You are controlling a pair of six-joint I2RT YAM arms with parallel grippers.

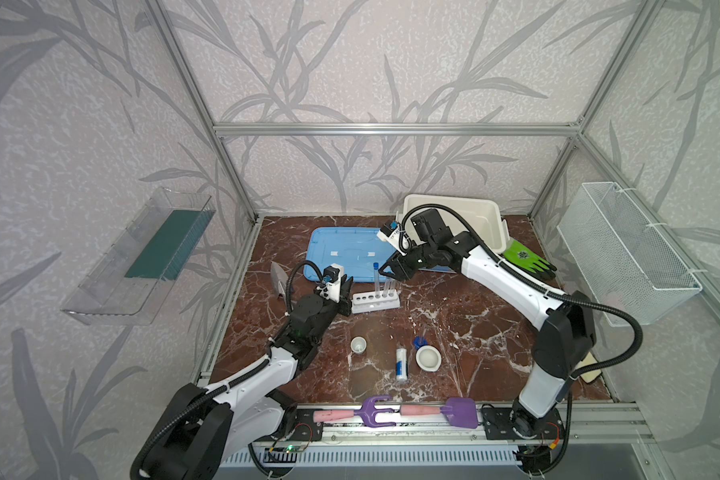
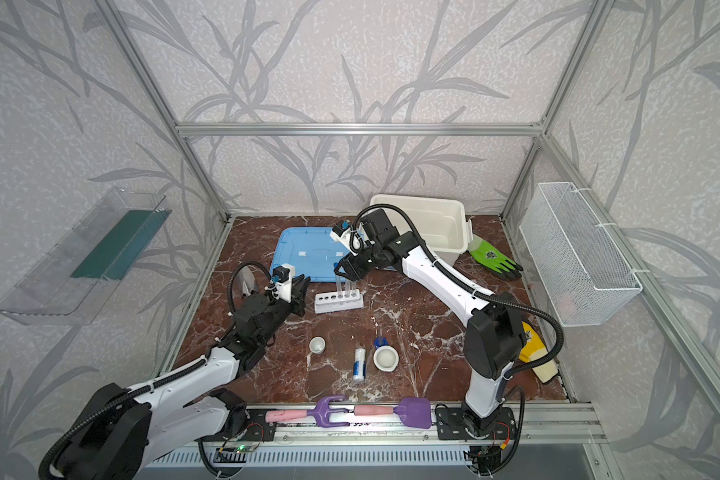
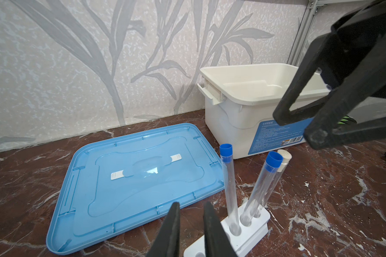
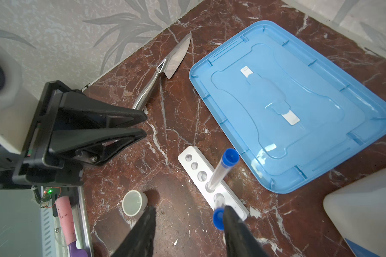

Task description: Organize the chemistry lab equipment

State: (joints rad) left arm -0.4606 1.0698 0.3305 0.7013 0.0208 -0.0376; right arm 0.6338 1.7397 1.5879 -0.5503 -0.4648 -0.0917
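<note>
The white six-hole rack (image 1: 366, 302) (image 3: 250, 231) (image 4: 193, 164) stands on the marble floor with three clear test tubes (image 1: 377, 282) (image 3: 228, 178) upright in its right-hand holes. Two have blue caps and one a white cap (image 3: 284, 156). My left gripper (image 1: 348, 286) (image 3: 191, 204) is raised at the rack's left end, its fingers slightly apart with nothing between them. My right gripper (image 1: 385, 272) (image 4: 189, 209) hangs open just above the tubes, one finger beside a blue cap (image 4: 218, 219). Nearer the front are the small white cup (image 1: 358, 345), the bottle (image 1: 400, 364) lying down, the bowl (image 1: 428, 358) and the blue piece (image 1: 418, 341).
A blue lid (image 1: 346, 255) lies flat behind the rack, with a white bin (image 1: 454, 203) at the back right. A shiny metal blade (image 1: 278, 276) lies left of the lid. A green glove (image 1: 528, 259), a yellow glove (image 2: 533, 345), purple tools (image 1: 375, 411) and a wire basket (image 1: 624, 249) are also here.
</note>
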